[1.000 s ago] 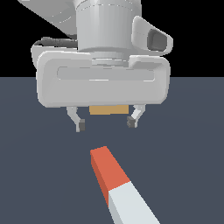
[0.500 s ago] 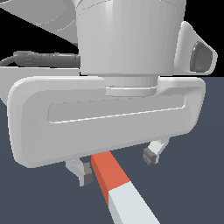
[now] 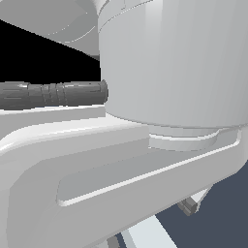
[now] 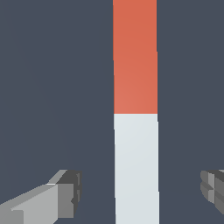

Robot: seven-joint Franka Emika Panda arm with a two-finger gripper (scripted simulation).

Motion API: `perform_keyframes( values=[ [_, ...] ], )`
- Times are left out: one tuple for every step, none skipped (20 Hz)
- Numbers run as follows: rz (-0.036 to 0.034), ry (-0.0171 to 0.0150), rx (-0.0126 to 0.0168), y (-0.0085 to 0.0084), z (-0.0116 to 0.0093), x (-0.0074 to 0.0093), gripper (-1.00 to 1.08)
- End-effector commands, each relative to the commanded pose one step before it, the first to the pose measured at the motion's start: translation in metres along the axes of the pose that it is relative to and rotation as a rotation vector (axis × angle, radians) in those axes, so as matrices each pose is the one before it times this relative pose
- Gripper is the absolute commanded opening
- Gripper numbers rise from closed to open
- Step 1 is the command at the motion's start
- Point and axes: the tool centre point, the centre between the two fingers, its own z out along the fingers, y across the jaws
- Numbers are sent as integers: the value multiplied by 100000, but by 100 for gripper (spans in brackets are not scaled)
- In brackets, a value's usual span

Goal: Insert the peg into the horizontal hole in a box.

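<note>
Wrist view showed the gripper [image 4: 140,192] spread wide, its two fingers [image 4: 65,194] on both sides of the peg's [image 4: 135,131] white half without touching it. The peg lay flat on the dark floor [image 4: 52,87], red half toward twelve o'clock.

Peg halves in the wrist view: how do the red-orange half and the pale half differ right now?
The red-orange half lies clear ahead of the fingers; the pale half runs between them, untouched, with a gap on each side. Only the pale half peeks out in the exterior view; the red-orange half is hidden behind the arm. Both share one straight square bar, the same width, lying flat.
</note>
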Motion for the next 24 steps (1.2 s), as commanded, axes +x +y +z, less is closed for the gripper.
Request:
perform_keyframes(
  values=[
    [-970,1,-145,123,137,-379,100],
    [-161,3,-16,21,28,-71,100],
    [-97,2,-10,14,16,-41,100],
    [0,0,0,-10,7,-29,100],
    [252,6,56,-50,-17,79,100],
    [0,0,0,-1,38,-1,100],
    [0,0,0,-2,113,-3,100],
    [0,0,0,-4,187,-5,100],
    [0,0,0,-5,262,-7,100],
    [-68,-2,-10,24,330,26,100],
    [0,0,0,-11,409,-9,100],
    [0,0,0,-14,480,-9,100],
    [-68,-2,-10,14,544,25,100],
    [-48,-1,-7,2,598,15,100],
    [0,0,0,-18,543,-8,100],
    [-48,-1,-7,10,458,15,100],
    [0,0,0,-7,381,-11,100],
    [-48,-1,-8,23,295,10,100],
    [0,0,0,9,218,-18,100],
    [0,0,0,18,136,-22,100],
    [0,0,0,27,55,-27,100],
    [0,0,0,31,-16,-28,100],
    [0,0,0,13,-21,-11,100],
    [0,0,0,0,0,0,-100]
  ],
)
